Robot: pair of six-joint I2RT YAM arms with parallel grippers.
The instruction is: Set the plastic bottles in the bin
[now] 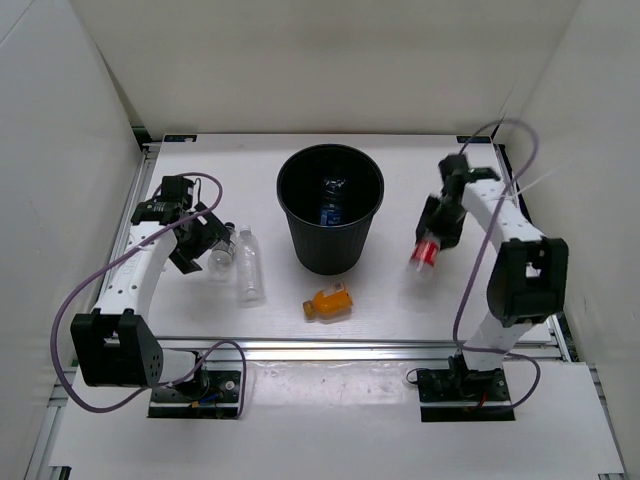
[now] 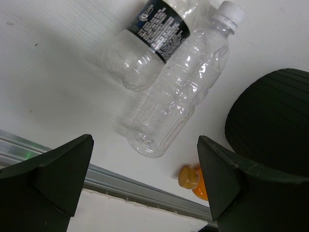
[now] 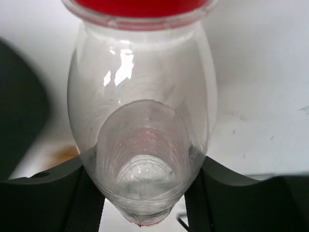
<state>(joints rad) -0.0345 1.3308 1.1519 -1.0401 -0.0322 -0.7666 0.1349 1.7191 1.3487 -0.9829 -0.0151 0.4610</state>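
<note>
Bottle clearance roughly a fifth done: one blue-label bottle (image 1: 333,205) lies at the bottom of the bin (image 1: 296,228), which stands mid-table between the two arms. A second is in hand, with the right gripper (image 3: 142,191) pressed onto the body of the red-cap bottle (image 1: 427,250). It holds the bottle above the table to the right of the bin, clear of the rim and not yet over the opening.

Three bottles lie on the table. The black-label bottle (image 2: 155,35) and the white-cap bottle (image 2: 181,94) are side by side, touching or nearly so, to the left of the bin. The orange bottle (image 1: 328,302) is on its side just in front of the bin. The left gripper (image 2: 145,145) hangs above the clear pair with its jaws spread wide, holding nothing.

The count is five bottles in all: one binned, one gripped and three loose. There is one bin. By this showing, the red-cap drop looks to be the step in hand, with three pickups to follow.
</note>
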